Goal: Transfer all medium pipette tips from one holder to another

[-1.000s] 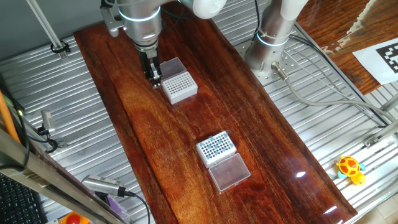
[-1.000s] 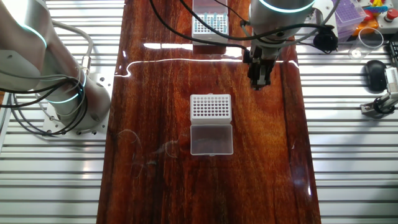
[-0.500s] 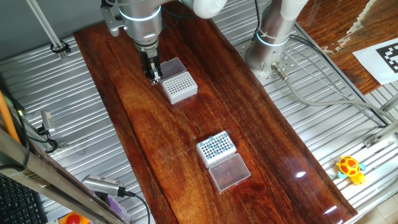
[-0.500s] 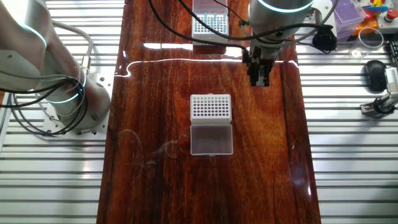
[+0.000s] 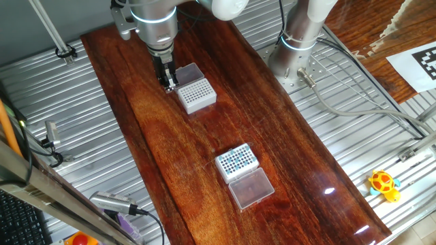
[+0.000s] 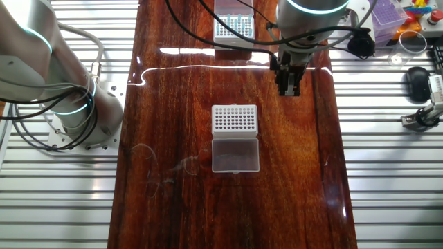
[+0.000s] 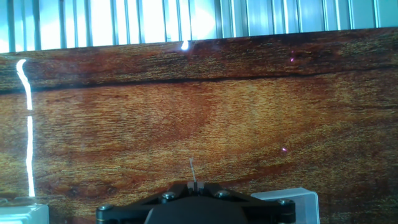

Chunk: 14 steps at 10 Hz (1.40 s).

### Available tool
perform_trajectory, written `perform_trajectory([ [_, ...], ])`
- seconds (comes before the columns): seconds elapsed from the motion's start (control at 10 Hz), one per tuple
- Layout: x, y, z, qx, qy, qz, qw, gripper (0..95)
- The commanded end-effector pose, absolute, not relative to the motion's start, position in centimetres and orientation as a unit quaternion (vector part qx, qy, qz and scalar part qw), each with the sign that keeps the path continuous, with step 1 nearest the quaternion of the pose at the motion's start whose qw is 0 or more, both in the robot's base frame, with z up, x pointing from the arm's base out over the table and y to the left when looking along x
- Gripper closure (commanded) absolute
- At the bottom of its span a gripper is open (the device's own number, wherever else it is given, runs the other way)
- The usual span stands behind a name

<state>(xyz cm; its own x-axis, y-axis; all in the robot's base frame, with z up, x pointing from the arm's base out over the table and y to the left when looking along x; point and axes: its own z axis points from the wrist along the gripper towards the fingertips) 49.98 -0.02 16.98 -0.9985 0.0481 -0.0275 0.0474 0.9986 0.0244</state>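
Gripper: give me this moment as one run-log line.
gripper: shut, beside empty-looking rack | held item: unclear | medium pipette tips: in source rack | transfer: unfinished

Two white racks on the desk: one empty rack, one rack with teal tips. Two clear lids, one beside each. Two arms, one end effector.
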Motion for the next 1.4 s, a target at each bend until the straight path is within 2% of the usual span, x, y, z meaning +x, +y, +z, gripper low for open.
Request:
perform_trajectory([
  [0.1, 50.00, 0.00, 17.00, 0.024, 1.000, 0.012, 0.013, 95.0],
  [1.4, 49.89, 0.01, 16.96, -0.007, 1.000, 0.011, 0.013, 95.0],
])
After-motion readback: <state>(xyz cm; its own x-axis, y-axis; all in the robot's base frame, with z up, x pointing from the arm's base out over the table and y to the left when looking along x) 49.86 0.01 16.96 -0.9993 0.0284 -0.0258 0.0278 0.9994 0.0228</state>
